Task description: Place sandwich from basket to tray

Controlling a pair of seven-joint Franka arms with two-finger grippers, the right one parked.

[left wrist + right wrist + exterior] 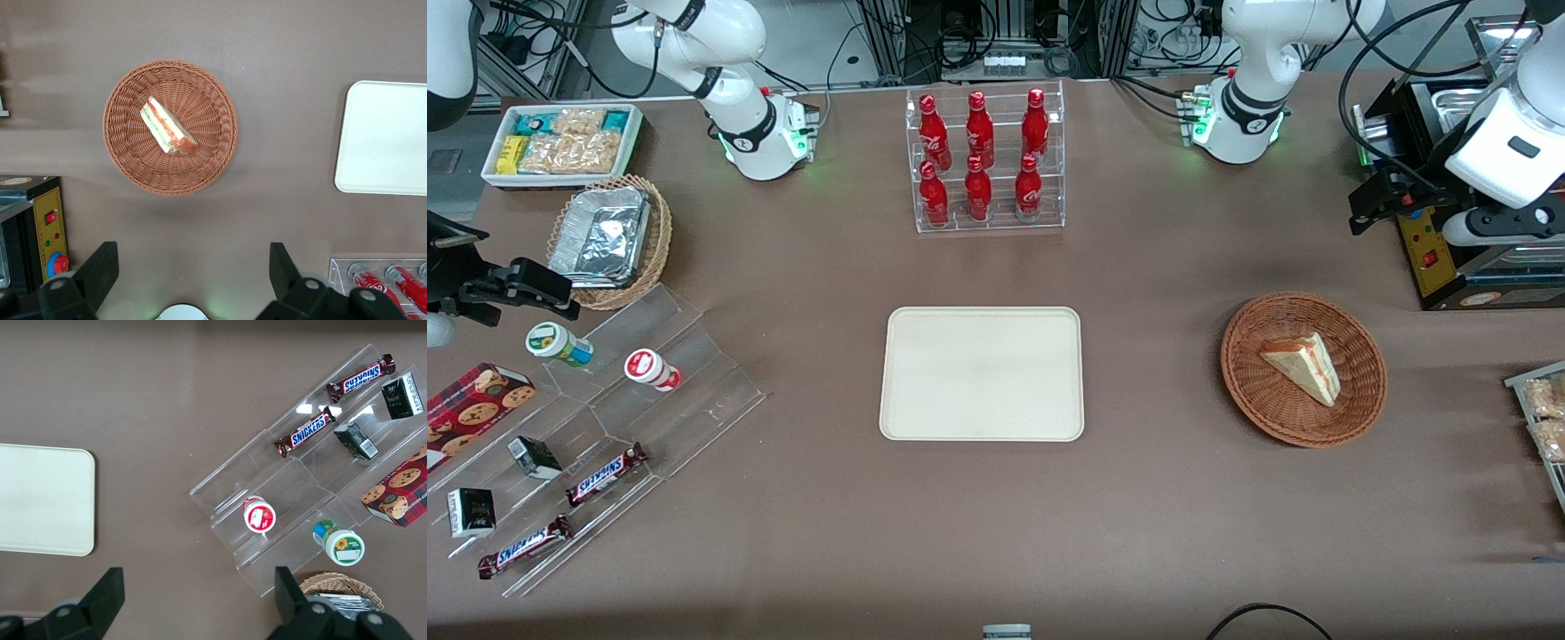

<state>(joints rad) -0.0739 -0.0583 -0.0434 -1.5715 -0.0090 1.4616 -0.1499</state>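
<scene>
The sandwich (1303, 366) (168, 127), a pale wedge with red and green filling along its cut edge, lies in the reddish-brown wicker basket (1245, 382) (127, 153) toward the working arm's end of the table. The cream tray (983, 373) (387, 140) sits bare at the table's middle, well apart from the basket. My gripper (1368, 178) (192, 267) hangs high above the table, farther from the front camera than the basket, beside a black machine. It is open wide, with nothing between its fingers (100, 270).
A black machine with a yellow panel (1432, 249) stands close by the gripper. A clear rack of red bottles (985, 160) stands farther back than the tray. Snack packets (1543, 418) lie at the table edge near the basket. A clear tiered shelf with snacks (605, 427) sits toward the parked arm's end.
</scene>
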